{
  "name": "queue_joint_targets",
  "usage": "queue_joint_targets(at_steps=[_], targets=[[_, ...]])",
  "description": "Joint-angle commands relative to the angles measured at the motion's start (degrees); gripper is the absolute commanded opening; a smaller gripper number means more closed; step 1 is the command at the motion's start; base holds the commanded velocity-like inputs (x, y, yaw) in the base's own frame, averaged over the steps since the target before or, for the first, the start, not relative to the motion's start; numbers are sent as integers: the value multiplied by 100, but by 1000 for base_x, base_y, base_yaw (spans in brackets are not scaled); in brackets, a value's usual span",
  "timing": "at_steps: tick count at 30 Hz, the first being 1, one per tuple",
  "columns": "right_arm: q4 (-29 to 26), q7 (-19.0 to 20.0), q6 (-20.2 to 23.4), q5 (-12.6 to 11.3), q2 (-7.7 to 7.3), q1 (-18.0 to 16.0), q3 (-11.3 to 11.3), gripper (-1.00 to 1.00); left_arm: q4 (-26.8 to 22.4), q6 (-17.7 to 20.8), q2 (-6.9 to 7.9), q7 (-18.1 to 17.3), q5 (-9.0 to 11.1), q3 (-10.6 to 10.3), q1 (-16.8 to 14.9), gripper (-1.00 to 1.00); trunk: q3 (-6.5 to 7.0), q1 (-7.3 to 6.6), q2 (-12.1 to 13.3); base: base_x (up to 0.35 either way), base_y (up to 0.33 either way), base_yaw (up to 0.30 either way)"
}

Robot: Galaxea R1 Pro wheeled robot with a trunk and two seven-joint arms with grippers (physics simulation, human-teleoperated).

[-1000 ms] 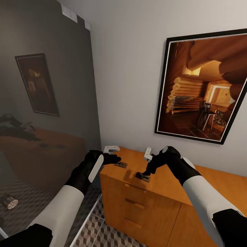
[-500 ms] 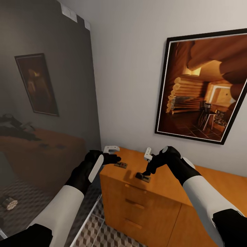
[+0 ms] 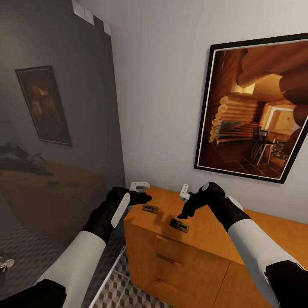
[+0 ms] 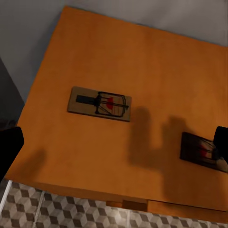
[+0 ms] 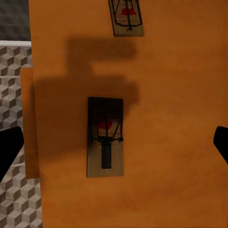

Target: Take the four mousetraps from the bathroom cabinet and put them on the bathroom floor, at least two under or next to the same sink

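Two mousetraps lie flat on the orange-brown cabinet (image 3: pixel 201 239) top, near its left end. The farther mousetrap (image 3: pixel 150 208) sits just below my left gripper (image 3: pixel 142 192), which hovers open over the cabinet's left edge. The nearer mousetrap (image 3: pixel 179 225) lies in shadow under my right gripper (image 3: pixel 184 202), open and pointing down, a little above it. In the right wrist view this trap (image 5: pixel 105 137) lies between the two spread fingertips (image 5: pixel 9 147). In the left wrist view the farther trap (image 4: pixel 99 103) lies ahead of the fingers. The bathroom sink is out of view.
A dark glass shower screen (image 3: pixel 55 128) with a white bottom rail (image 3: pixel 107 273) stands right beside the cabinet's left side. Cube-patterned bathroom floor (image 3: pixel 128 295) shows below the drawers. A framed picture (image 3: pixel 252 111) hangs on the wall behind the cabinet.
The whole head view has shifted slightly, so the camera moved. The right gripper now stands a little farther forward over the nearer trap. Both traps lie where they were.
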Motion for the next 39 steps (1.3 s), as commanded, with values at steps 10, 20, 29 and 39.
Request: queue_joint_targets(at_steps=[10,20,29,39], targets=[[0,0,-3,0,-2,0,-2,100,4,0,-35,-2,-1,0,0,100,0,0,0,4,0,0],[0,-9,-7,-1,-2,0,0,100,7,0,-39,1,-9,0,0,100,0,0,0,0,0,0],[0,-9,-8,-22,-2,0,-4,100,8,0,-39,-3,-10,0,0,100,0,0,0,0,0,0],[258,16,6,-28,258,24,58,100,9,-60,-46,-9,-26,-5,98,100,0,0,0,0,0,0]])
